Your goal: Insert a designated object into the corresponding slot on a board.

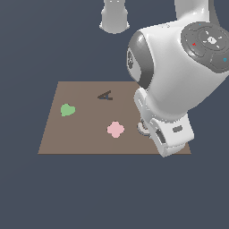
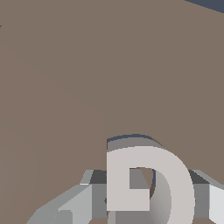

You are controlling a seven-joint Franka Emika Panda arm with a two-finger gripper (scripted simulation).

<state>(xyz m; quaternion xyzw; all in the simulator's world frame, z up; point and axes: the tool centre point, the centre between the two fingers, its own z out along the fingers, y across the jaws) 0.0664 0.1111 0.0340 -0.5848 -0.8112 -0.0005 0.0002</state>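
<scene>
Holding: my tool [image 2: 146, 205] is closed narrow on the pale G block [image 2: 151, 183], one grey finger [image 2: 72, 203] on each flank of the letter, as the wrist view shows.
Pale G block: it sits between my fingers, just above or touching the brown board [image 1: 89, 134]; I cannot tell which. In the exterior view only a small pale sliver of it [image 1: 143, 129] shows beside my wrist housing, near the board's edge on the exterior view's right.
Slot: a thin dark curved edge [image 2: 131, 139] peeks out right behind the rounded back of the G block in the wrist view; the rest of the recess is hidden under the block and my arm, so I cannot tell how well the two line up.
Board: flat and brown, lying on the dark bench [image 1: 112, 192].
Dark letter A recess [image 1: 105, 95]: near the far edge of the board, well apart from my tool.
Green heart [image 1: 67, 109]: lying flat toward the exterior view's left.
Pink flower shape [image 1: 116, 129]: lying flat near the middle of the board, close beside my tool on its left in the exterior view, not touching it.
My arm: its big white body covers the board's right part in the exterior view.
</scene>
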